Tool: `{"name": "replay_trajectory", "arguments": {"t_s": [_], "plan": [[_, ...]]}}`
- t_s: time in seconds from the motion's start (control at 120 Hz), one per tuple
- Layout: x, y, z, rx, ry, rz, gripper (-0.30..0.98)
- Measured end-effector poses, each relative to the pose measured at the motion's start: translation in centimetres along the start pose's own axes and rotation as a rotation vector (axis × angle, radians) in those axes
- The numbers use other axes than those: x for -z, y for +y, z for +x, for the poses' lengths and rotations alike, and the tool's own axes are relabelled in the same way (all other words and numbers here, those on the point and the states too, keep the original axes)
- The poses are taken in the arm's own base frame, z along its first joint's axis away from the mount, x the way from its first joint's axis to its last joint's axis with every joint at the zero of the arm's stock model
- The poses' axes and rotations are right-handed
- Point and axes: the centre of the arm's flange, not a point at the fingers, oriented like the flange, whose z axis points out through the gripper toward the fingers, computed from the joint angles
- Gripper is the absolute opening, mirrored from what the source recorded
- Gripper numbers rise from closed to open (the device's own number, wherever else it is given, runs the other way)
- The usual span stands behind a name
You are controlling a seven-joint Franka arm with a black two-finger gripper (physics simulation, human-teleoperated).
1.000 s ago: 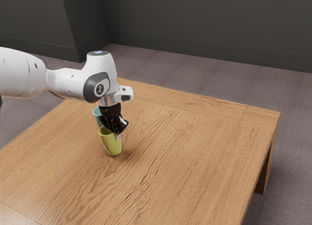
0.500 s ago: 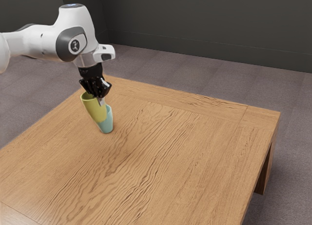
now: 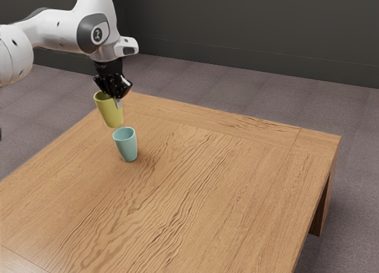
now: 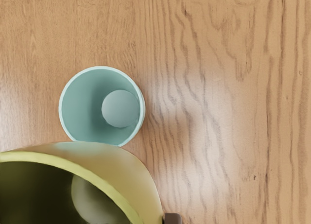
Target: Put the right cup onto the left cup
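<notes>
Clock positions referred to the exterior view, twelve at its upper edge. The dark wall [image 3: 254, 30] extended through one o'clock, behind the grey floor [image 3: 243, 86]. The wooden table [image 3: 207, 196] covered the centre and six o'clock. The white arm [image 3: 56, 33] entered from the exterior view's left and occupied ten o'clock.

The black gripper [image 3: 117, 101] pointed downward between nine and ten o'clock. It was closed on the yellow cup [image 3: 109, 114], clamping the wall at the three o'clock side of the rim. The yellow cup was raised, mouth up, clear of the teal cup [image 3: 125, 147].

The teal cup stood upright on the table, mouth open, at five o'clock from the yellow cup. The exterior view showed a narrow gap between the yellow base and the teal rim, whereas in the wrist view the yellow wall overlapped the teal rim's edge. The wrist view also gave the interiors: the teal cup's round floor was visible, and the yellow cup's inside was deeply shaded. A small dark part [image 4: 172, 218] lay against the yellow cup's outer wall.
</notes>
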Motion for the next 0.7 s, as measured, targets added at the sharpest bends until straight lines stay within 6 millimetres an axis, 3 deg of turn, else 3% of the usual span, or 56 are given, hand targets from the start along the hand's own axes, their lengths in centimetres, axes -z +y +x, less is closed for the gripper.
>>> {"name": "replay_trajectory", "arguments": {"t_s": [0.108, 0.283, 0.5, 0.7], "plan": [[-1.5, -0.1, 1.8, -0.003, -0.016, 0.014, -0.1], [-4.7, -0.7, 3.1, 0.0, -0.056, 0.017, -0.1], [-5.0, -0.8, 4.5, -0.006, -0.041, 0.03, -0.1], [-7.3, -0.6, 5.4, -0.012, -0.049, 0.03, -0.1]]}}
